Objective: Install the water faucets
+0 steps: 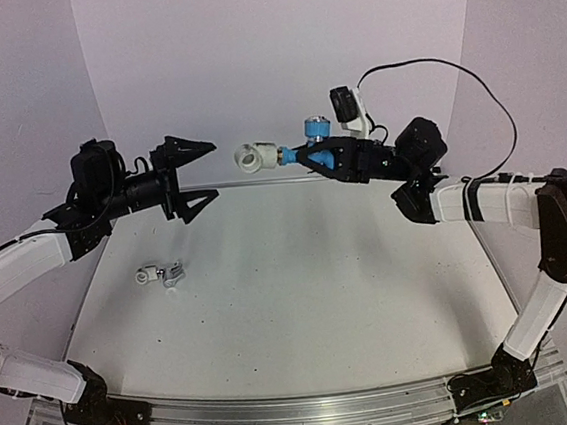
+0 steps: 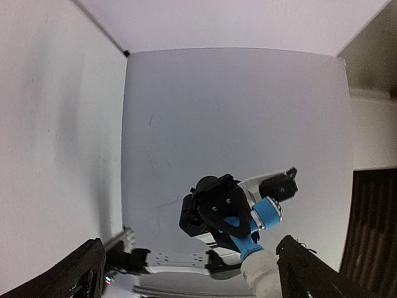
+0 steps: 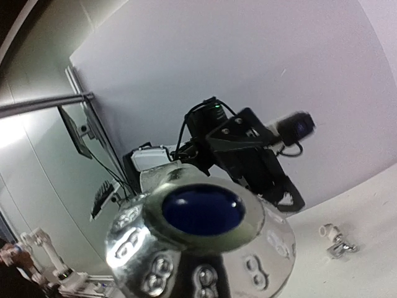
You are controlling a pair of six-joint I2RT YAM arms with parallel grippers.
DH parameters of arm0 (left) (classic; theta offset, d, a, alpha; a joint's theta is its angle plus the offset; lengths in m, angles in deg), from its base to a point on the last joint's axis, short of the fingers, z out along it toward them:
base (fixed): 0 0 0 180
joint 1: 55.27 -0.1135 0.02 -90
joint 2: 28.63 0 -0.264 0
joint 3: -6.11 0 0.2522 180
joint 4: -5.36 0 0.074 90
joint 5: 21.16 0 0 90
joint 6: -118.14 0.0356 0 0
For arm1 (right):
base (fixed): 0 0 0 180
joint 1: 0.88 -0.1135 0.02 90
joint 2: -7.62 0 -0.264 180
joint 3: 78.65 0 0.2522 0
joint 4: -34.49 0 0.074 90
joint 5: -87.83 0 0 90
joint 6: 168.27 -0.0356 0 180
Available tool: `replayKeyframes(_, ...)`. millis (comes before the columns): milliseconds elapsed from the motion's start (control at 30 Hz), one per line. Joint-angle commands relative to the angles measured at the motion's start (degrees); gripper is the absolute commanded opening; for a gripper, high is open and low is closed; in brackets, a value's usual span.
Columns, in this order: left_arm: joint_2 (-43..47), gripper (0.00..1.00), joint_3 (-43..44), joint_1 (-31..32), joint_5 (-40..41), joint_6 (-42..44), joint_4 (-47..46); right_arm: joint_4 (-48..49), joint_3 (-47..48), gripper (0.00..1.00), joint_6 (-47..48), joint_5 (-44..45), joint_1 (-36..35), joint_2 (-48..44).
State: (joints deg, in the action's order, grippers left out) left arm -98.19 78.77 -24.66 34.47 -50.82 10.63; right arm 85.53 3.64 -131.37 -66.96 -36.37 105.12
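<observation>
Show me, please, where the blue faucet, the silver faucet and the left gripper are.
blue faucet [image 1: 320, 155], top external view, on its blue body.
silver faucet [image 1: 173, 274], top external view, on its metal body.
left gripper [image 1: 209, 171], top external view, midway between its open fingertips.

Two water faucets are showing: one light blue faucet [image 1: 314, 128] hanging in the air just right of centre, and one silver faucet [image 1: 175, 274] lying on the single table [image 1: 322, 299] at the left. Two white fittings are showing: one white fitting [image 1: 252, 158] sitting on the blue faucet's end, the other [image 1: 147, 276] touching the silver faucet. Two arms are reaching in, the left arm [image 1: 17, 266] and the right arm [image 1: 499, 202], each carrying one gripper, the left gripper [image 1: 211, 169] and the right gripper [image 1: 302, 155].
</observation>
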Motion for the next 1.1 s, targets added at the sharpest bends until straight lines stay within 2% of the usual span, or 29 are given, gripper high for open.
replayKeyframes(0,-0.53,1.00,3.61,3.19,0.33,-18.77,0.58,-7.94,0.64,0.00,22.79,-2.15,-0.11,-2.25)
replayKeyframes(133,-1.99,1.00,1.78,6.80,3.51,-21.81,-0.63,-11.07,0.23,0.00,28.08,-1.89,-0.65,-3.14)
replayKeyframes(233,-3.69,1.00,1.27,8.62,3.59,-23.00,-5.78,-16.21,0.45,0.00,33.44,-1.80,-1.20,-3.77)
replayKeyframes(333,-5.29,1.00,3.42,10.63,4.13,-20.26,-6.74,-18.72,0.78,0.00,34.67,-1.10,-1.41,-3.74)
replayKeyframes(433,-7.95,0.95,5.52,12.44,2.86,-16.65,-8.99,-19.84,1.84,0.00,34.23,-0.24,-2.01,-2.89)
replayKeyframes(500,-8.90,0.87,6.79,13.50,1.88,-13.43,-10.29,-19.39,2.00,0.00,32.19,0.60,-2.04,-2.20)
replayKeyframes(700,-6.93,0.46,7.75,13.78,1.34,-1.06,-11.19,-16.11,1.96,0.00,21.61,2.78,-2.66,-1.60)
replayKeyframes(733,-7.09,0.32,8.35,13.82,0.23,2.75,-11.20,-15.98,2.31,0.00,17.48,2.94,-2.74,-1.73)
replayKeyframes(767,-7.24,0.27,8.63,13.79,-0.64,4.43,-11.17,-15.54,2.51,0.00,15.81,2.90,-2.86,-1.77)
replayKeyframes(833,-7.92,0.10,10.15,13.84,-3.11,11.48,-11.20,-15.64,4.09,0.00,7.04,4.12,-3.02,-1.07)
replayKeyframes(900,-8.92,0.01,11.82,13.81,-7.01,19.78,-10.94,-17.06,5.97,0.00,-1.08,3.64,-3.01,0.17)
replayKeyframes(1000,-11.15,0.00,16.49,13.77,-17.11,38.19,-6.00,-15.80,7.93,0.00,-14.67,1.01,-3.16,2.65)
replayKeyframes(1067,-12.54,0.00,21.09,13.86,-21.73,59.11,5.08,-10.95,7.20,0.00,-26.15,-0.23,-3.34,3.29)
